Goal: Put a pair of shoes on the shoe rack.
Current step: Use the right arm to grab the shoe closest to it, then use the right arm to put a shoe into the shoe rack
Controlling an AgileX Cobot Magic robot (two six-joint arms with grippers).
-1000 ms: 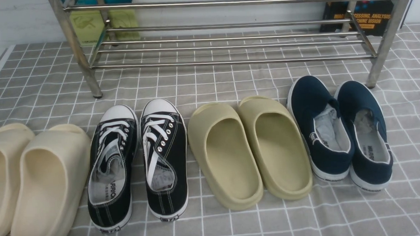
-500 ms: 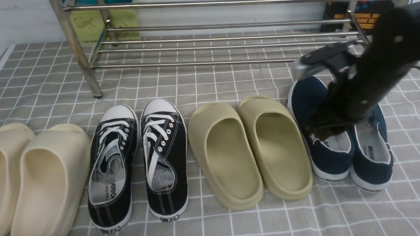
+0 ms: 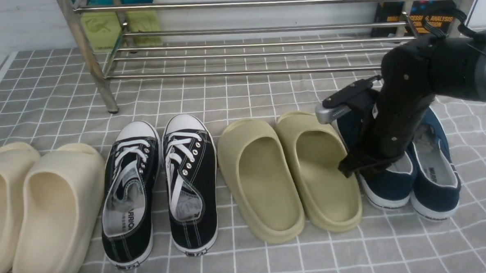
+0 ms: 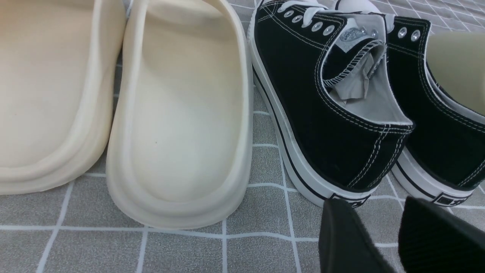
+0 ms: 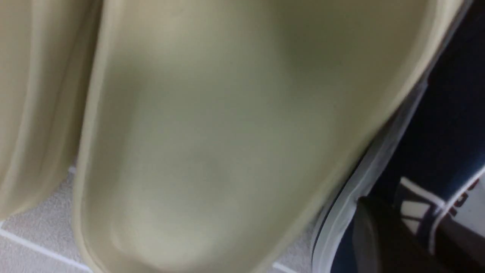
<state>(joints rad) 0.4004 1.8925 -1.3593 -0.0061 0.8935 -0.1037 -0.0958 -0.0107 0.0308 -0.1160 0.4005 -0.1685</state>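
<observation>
Navy-blue canvas slip-on sneakers (image 3: pixel 442 197) sat side by side on the grey checked cloth (image 3: pixel 395 249), at the robot's right end of the row and in front of the shiny metal-tube shoe rack (image 3: pixel 244 73). Neither shoe was on a shelf, so the job looked to be at its first grasp.

The right gripper (image 3: pixel 360 172) reached down over the left sneaker (image 3: pixel 387 191) of the pair. Its fingers appeared clenched on that shoe's side wall near the opening, one outside the canvas and one inside the collar. The left gripper (image 4: pixel 373 223) had its fingertips parted, with nothing between them, behind the black lace-up sneakers (image 3: pixel 194 233).

A good hold, as I judged it, called for the pinch to be firm and deep enough that the soft canvas would not slide out once the sole's weight hung from it. The olive-beige foam slide (image 3: pixel 332 202) lay hard by the same edge, so a straight, gentle lift was wiser than any sideways pull. Both sneakers stood close together, and a tilted lift could have nudged the right one. After that, the shoe needed raising sole-down above the lower bars before moving forward, with room left beside it for its mate.
</observation>
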